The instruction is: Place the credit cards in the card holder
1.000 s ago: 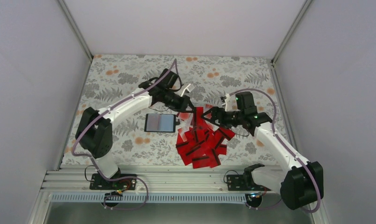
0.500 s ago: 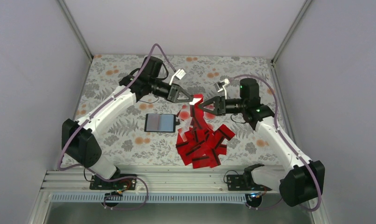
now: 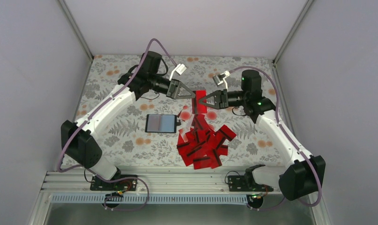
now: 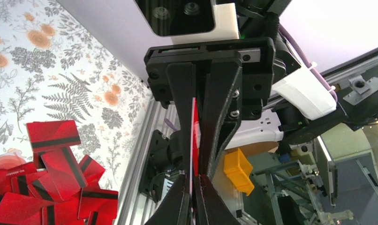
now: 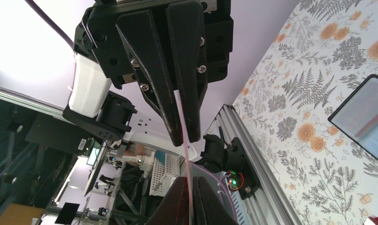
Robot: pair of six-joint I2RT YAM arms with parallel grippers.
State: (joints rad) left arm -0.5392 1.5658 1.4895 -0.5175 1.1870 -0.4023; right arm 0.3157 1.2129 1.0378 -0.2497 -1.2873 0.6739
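Top external: my left gripper [image 3: 193,97] and right gripper [image 3: 200,101] both clamp one credit card [image 3: 200,93] in mid-air.
Handover, I judge; next, one lets go and the other carries it to the card holder [image 3: 161,123], lying open left of the card pile [image 3: 203,143].

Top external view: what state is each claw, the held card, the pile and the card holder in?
held card: airborne, gripped from both sides.
left claw: shut on the held card.
right claw: shut on the same card.
pile: loose overlapping heap.
card holder: open flat, panels up.
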